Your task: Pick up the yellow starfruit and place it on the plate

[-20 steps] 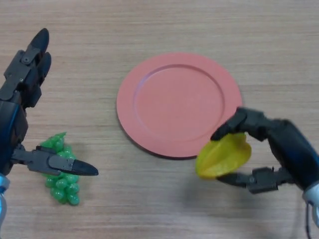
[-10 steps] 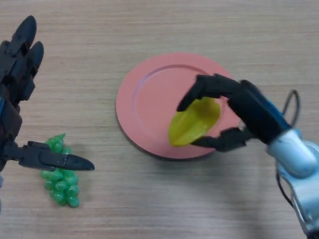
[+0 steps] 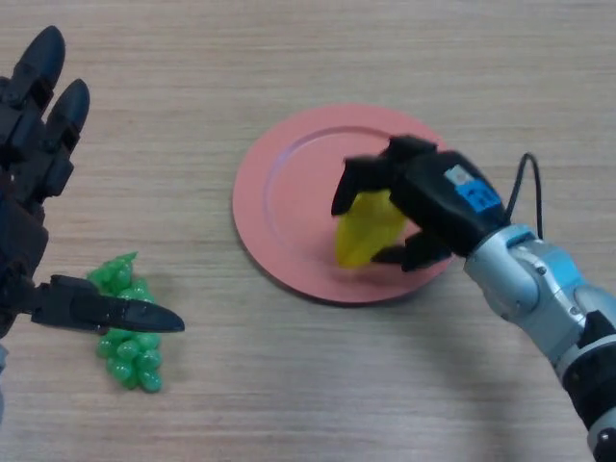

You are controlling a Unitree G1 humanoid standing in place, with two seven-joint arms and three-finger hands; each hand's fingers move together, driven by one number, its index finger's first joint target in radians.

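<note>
The yellow starfruit (image 3: 367,230) is over the middle of the pink plate (image 3: 289,183), low and tilted. My right hand (image 3: 428,197) reaches in from the lower right and is shut on the starfruit, fingers curled over its top and thumb under it. Whether the fruit touches the plate I cannot tell. My left hand (image 3: 38,173) shows at the far left edge with straight fingers and thumb (image 3: 106,312), holding nothing.
A bunch of green grapes (image 3: 128,327) lies on the wooden table at the lower left, partly under my left thumb. Bare wood surrounds the plate on all sides.
My right hand carried the starfruit from beside the plate's front right rim down, back and left, over the plate's middle, and turned more downward. The left hand barely shifted.
</note>
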